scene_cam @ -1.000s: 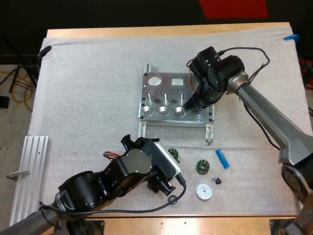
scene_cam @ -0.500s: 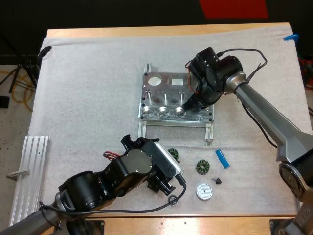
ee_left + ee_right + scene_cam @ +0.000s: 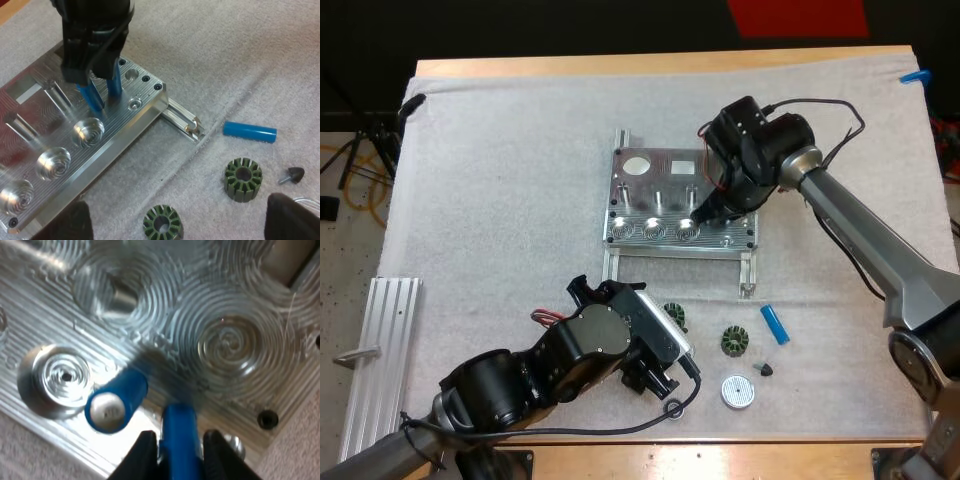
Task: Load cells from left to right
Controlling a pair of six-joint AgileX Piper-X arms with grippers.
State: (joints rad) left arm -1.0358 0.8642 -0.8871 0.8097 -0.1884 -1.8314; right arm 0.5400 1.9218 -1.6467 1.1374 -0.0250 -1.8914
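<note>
Right gripper (image 3: pixel 705 212) clamps a blue piece (image 3: pixel 177 435) over the centre-frame metal fixture (image 3: pixel 665 160) on the white mat (image 3: pixel 500 180); left gripper (image 3: pixel 177 220) gapes

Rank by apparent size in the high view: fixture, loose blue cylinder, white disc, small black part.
1. fixture
2. white disc
3. blue cylinder, about as long as the disc is wide, but thinner
4. black part

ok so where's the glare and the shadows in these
Right wrist view: strong glare on the fixture's machined rings, a dark shadow on the metal beside the blue piece in the right gripper. Left wrist view: its pockets gleam, and the loose blue cylinder casts a soft shadow on the mat. High view: light is even across the mat.
</note>
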